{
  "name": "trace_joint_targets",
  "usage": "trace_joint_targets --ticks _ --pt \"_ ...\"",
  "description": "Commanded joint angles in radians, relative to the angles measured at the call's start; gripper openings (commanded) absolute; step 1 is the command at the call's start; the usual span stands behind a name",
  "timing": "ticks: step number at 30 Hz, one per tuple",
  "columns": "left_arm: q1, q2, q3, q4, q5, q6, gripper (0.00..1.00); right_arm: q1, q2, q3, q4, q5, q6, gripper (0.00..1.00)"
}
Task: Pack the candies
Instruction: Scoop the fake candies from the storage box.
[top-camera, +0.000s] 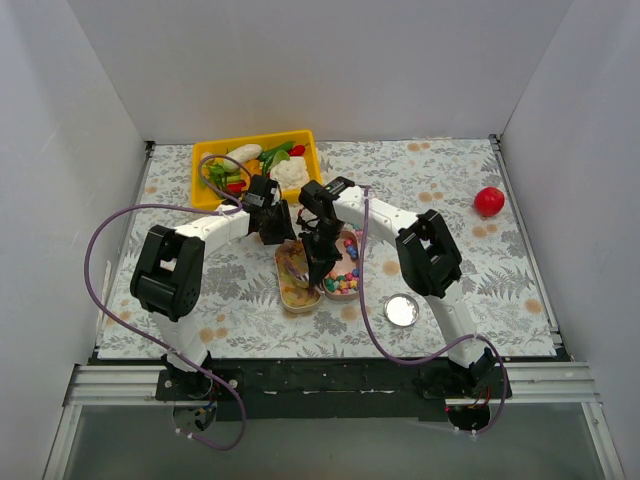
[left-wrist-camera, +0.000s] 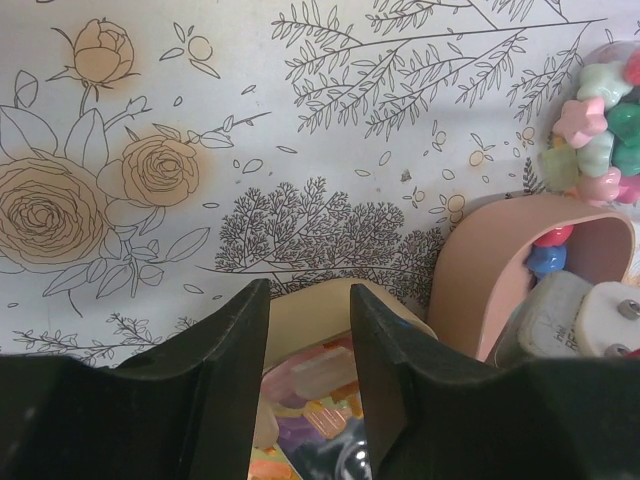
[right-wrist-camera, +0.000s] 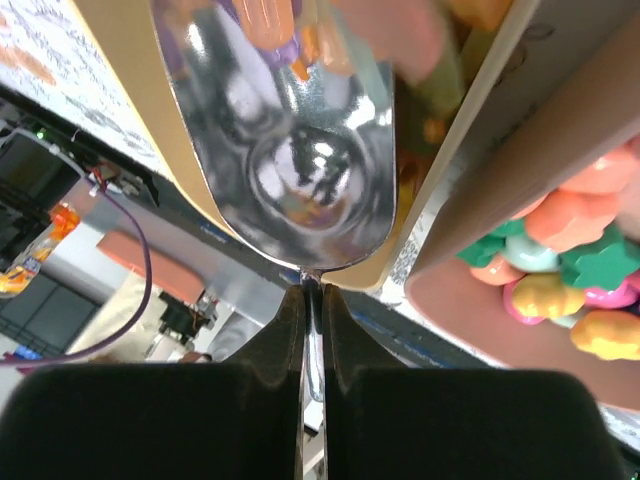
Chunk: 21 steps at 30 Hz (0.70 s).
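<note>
Two oval containers lie side by side mid-table: a beige one (top-camera: 292, 285) with translucent yellow-orange and pink candies (left-wrist-camera: 320, 380), and a pink one (top-camera: 347, 293) with pastel candies (left-wrist-camera: 600, 140). My right gripper (right-wrist-camera: 312, 292) is shut on the thin handle of the metal scoop (right-wrist-camera: 290, 150), whose bowl lies inside the beige container among the candies. My left gripper (left-wrist-camera: 308, 290) hangs over that container's far end, its jaws partly apart with candies showing in the gap. Whether its fingers touch the rim I cannot tell. In the top view the two grippers (top-camera: 280, 235) (top-camera: 320, 262) nearly meet.
A yellow tray (top-camera: 203, 190) of toy vegetables stands at the back left, just behind the left gripper. A red ball (top-camera: 489, 201) rests at the far right. A round metal lid (top-camera: 402, 310) lies near the right arm. Purple cables loop beside both arms.
</note>
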<state>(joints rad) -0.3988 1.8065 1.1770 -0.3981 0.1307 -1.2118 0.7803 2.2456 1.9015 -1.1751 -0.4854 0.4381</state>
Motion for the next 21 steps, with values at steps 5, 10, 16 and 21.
trace_joint_targets --ticks 5,10,16,21 --pt "-0.009 -0.041 0.003 -0.027 0.053 0.015 0.37 -0.012 0.006 -0.016 0.058 0.18 -0.01 0.01" --pt "-0.009 -0.042 0.01 -0.03 0.053 0.018 0.36 -0.009 -0.009 -0.027 0.063 0.209 -0.03 0.01" --pt "-0.009 -0.047 0.016 -0.03 0.063 0.029 0.36 0.002 -0.024 -0.022 0.065 0.252 -0.065 0.01" --pt "-0.009 -0.058 0.018 -0.036 0.079 0.05 0.35 0.017 -0.03 -0.013 0.066 0.301 -0.087 0.01"
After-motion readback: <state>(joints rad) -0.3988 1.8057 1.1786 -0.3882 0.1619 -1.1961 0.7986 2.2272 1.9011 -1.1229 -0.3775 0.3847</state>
